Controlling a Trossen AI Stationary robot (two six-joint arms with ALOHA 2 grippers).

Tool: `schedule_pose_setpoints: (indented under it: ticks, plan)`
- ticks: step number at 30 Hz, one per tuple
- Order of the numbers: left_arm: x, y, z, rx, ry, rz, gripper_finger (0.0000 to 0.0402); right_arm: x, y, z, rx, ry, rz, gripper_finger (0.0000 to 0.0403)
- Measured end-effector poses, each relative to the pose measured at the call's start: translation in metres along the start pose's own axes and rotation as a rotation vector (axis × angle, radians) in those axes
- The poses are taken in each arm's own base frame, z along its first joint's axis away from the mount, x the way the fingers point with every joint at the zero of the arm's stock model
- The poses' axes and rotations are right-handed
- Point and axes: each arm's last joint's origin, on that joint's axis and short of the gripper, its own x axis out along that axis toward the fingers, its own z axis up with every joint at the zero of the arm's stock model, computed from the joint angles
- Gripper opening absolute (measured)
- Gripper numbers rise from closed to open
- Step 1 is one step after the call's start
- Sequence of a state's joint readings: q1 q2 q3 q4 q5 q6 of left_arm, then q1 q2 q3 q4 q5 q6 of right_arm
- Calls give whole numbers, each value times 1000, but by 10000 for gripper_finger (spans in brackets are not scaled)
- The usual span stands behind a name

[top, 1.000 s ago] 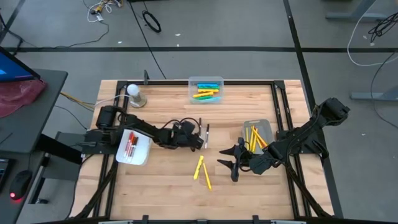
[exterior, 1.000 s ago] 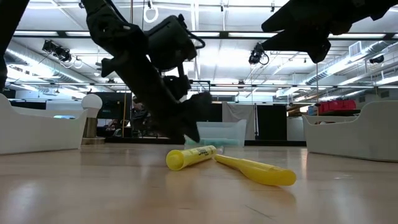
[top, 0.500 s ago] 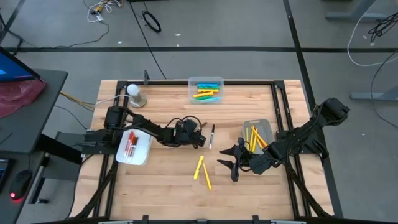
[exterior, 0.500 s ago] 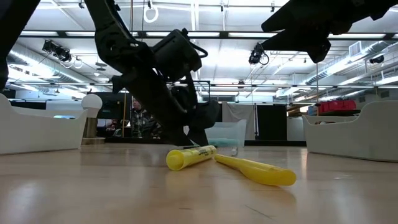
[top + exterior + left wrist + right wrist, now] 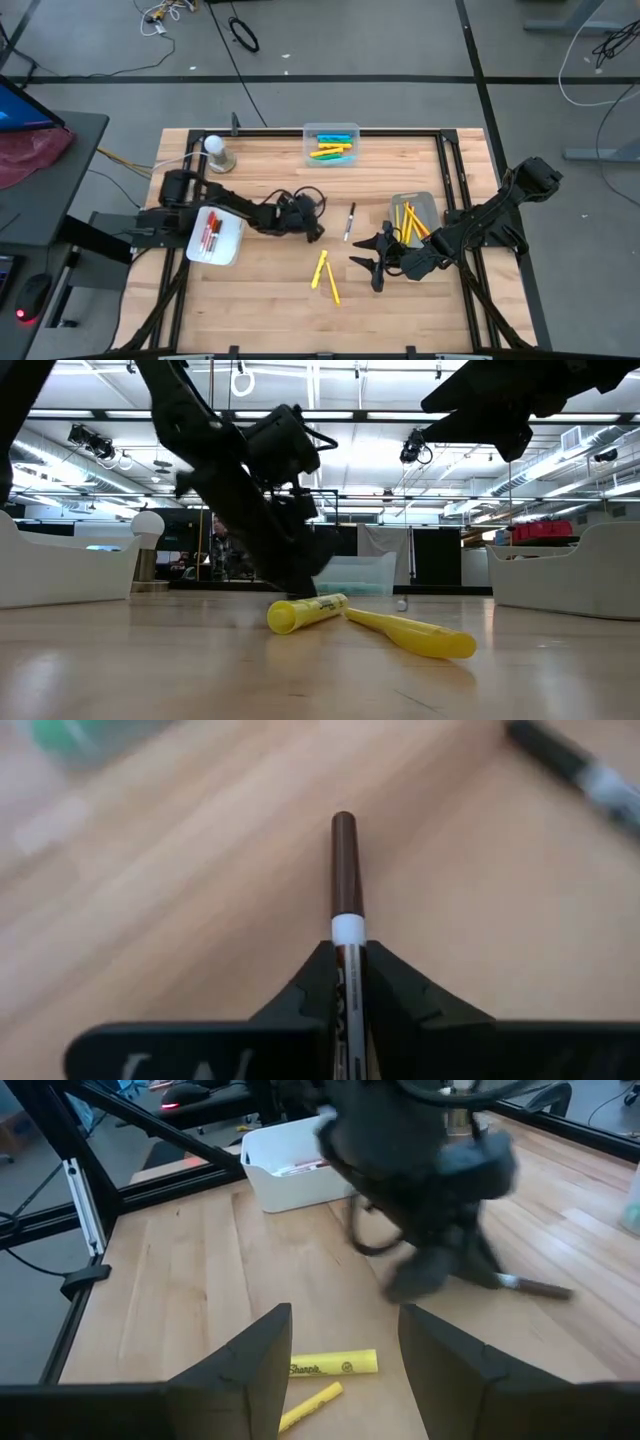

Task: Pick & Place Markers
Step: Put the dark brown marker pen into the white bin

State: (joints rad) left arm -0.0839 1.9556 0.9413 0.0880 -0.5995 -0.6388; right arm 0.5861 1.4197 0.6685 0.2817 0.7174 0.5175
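The left gripper pinches a thin white brown-capped marker near its middle on the wooden table, where a lift should hold it steady.

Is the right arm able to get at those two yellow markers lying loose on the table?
Probably yes. The right gripper hangs open just beside the yellow markers, with only bare table between. The left gripper is busy farther off, shut on a brown-capped marker.

Left wrist view: bin near the bench's back edge is blurring out, black-capped marker is getting cropped, probably a second white pen; the gripped marker's barrel is disappearing between fingers.
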Motion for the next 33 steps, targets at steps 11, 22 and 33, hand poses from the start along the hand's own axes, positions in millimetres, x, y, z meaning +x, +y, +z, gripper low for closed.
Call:
schedule_pose_setpoints:
  ticks: [11,22,33]
  plan:
    - [-150,7,18,27,-31,-41,35,0,0,0,22,1,0,188]
    - [-234,69,-32,-325,462,252,35,0,-3,-5,31,-8,2,188]
    - [-186,86,-81,-472,587,278,49,-1,-9,-14,105,-12,10,188]
